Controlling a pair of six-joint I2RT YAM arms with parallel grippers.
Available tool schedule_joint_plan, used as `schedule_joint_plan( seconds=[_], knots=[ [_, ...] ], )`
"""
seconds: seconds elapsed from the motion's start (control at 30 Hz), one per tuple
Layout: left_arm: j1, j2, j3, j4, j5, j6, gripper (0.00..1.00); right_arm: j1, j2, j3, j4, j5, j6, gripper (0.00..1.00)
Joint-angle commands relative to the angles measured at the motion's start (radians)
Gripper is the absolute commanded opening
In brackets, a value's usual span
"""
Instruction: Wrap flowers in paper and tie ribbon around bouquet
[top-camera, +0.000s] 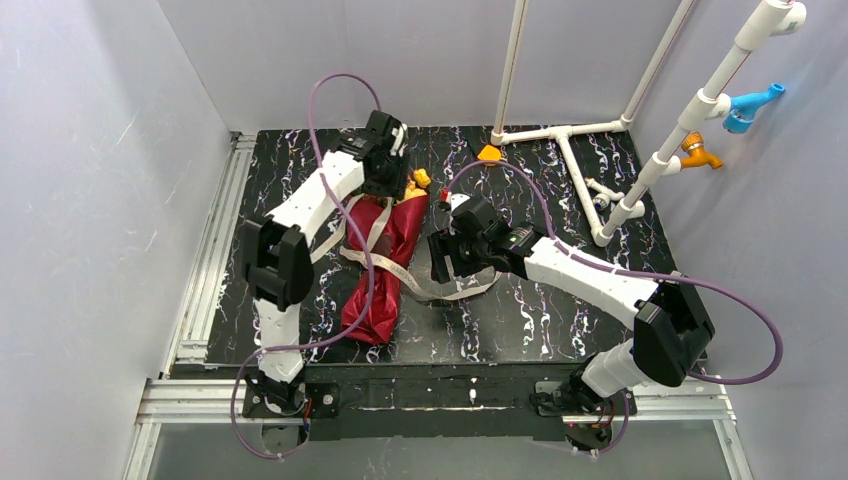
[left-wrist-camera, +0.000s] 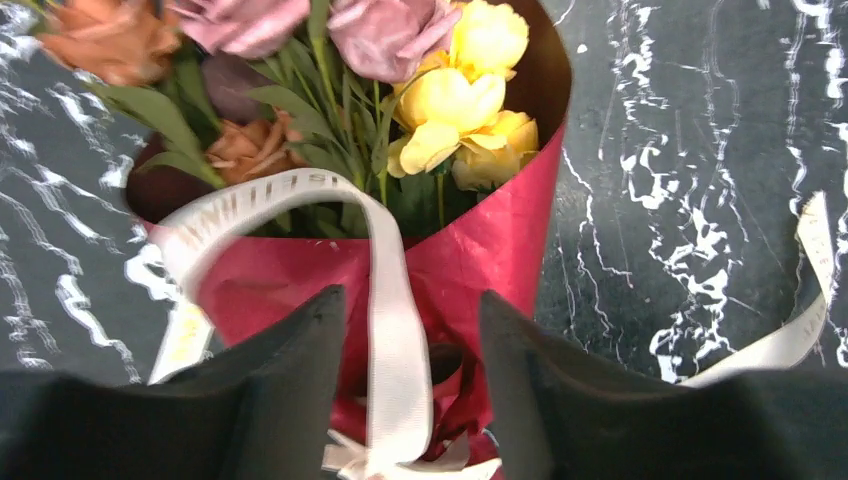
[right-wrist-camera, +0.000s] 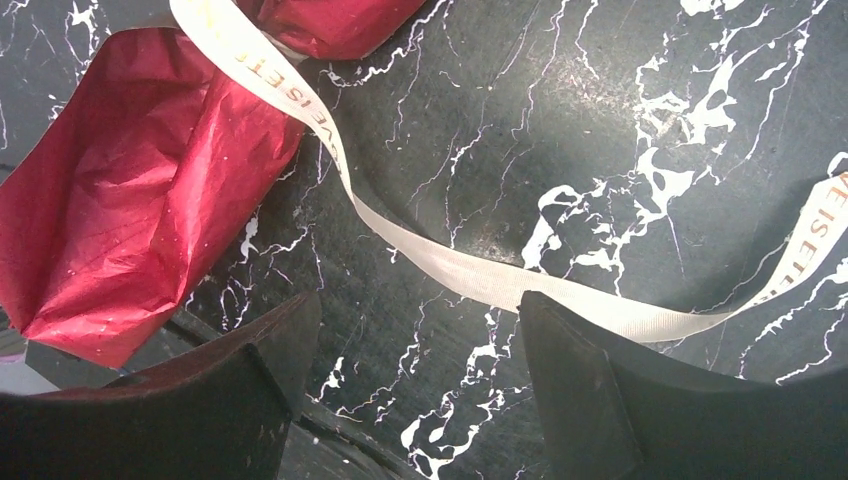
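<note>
The bouquet (top-camera: 385, 265) lies on the black marbled table, with the flowers (left-wrist-camera: 450, 95), yellow, pink and orange, sticking out of a cone of dark red paper (left-wrist-camera: 500, 230). The cream ribbon (left-wrist-camera: 395, 330) loops over the cone's mouth and runs down to a knot on the cone. My left gripper (left-wrist-camera: 412, 298) hovers over the cone near the blooms. Its jaws stand apart with the ribbon passing loosely between them. Right of the cone, my right gripper (right-wrist-camera: 420, 300) is open just above the table and holds nothing. The ribbon's loose tail (right-wrist-camera: 480, 278) curves past its right fingertip.
A white pipe frame (top-camera: 575, 150) stands at the back right, with blue (top-camera: 750, 105) and orange (top-camera: 700, 152) fittings on its slanted post. A small orange wedge (top-camera: 489, 152) sits at the table's back edge. An aluminium rail (top-camera: 215, 240) borders the left side.
</note>
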Motion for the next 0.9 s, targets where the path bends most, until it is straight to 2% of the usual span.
schedule_joint_plan(
  seconds=[0.0, 0.03, 0.1, 0.13, 0.3, 0.37, 0.43, 0.5, 0.53, 0.6, 0.73, 0.87],
  knots=[
    [0.001, 0.026, 0.037, -0.104, 0.049, 0.108, 0.64, -0.008, -0.051, -0.005, -0.012, 0.035, 0.002, 0.83],
    [0.001, 0.014, 0.015, -0.097, 0.061, 0.101, 0.72, -0.008, -0.059, -0.014, -0.009, 0.039, 0.002, 0.83],
    [0.001, -0.033, -0.036, -0.074, 0.061, 0.085, 0.79, -0.009, -0.064, -0.023, -0.004, 0.041, 0.000, 0.83],
    [0.002, -0.145, -0.102, -0.065, 0.041, 0.083, 0.98, -0.010, -0.036, 0.002, -0.002, 0.014, -0.010, 0.83],
    [0.006, -0.293, -0.160, -0.071, -0.005, 0.196, 0.98, -0.010, -0.023, 0.029, 0.022, -0.065, -0.043, 0.83],
    [0.006, -0.357, -0.233, -0.043, -0.040, 0.297, 0.98, -0.008, -0.014, 0.028, 0.044, -0.109, -0.061, 0.83],
    [0.010, -0.457, -0.368, 0.038, -0.105, 0.328, 0.98, -0.009, -0.003, 0.029, 0.069, -0.144, -0.078, 0.82],
    [0.031, -0.507, -0.423, 0.017, -0.118, 0.253, 0.98, -0.008, 0.005, 0.035, 0.080, -0.157, -0.079, 0.81],
    [0.042, -0.522, -0.443, -0.017, -0.109, 0.152, 0.97, -0.008, 0.008, 0.040, 0.082, -0.153, -0.077, 0.81],
    [0.049, -0.557, -0.524, -0.045, -0.068, 0.030, 0.91, -0.009, 0.010, 0.049, 0.076, -0.133, -0.070, 0.81],
    [0.040, -0.655, -0.780, 0.048, 0.153, -0.172, 0.73, -0.008, 0.002, 0.064, 0.034, -0.050, -0.036, 0.80],
    [0.004, -0.742, -0.965, 0.115, 0.177, -0.316, 0.68, -0.008, -0.036, 0.061, -0.003, 0.008, -0.009, 0.79]
  ],
)
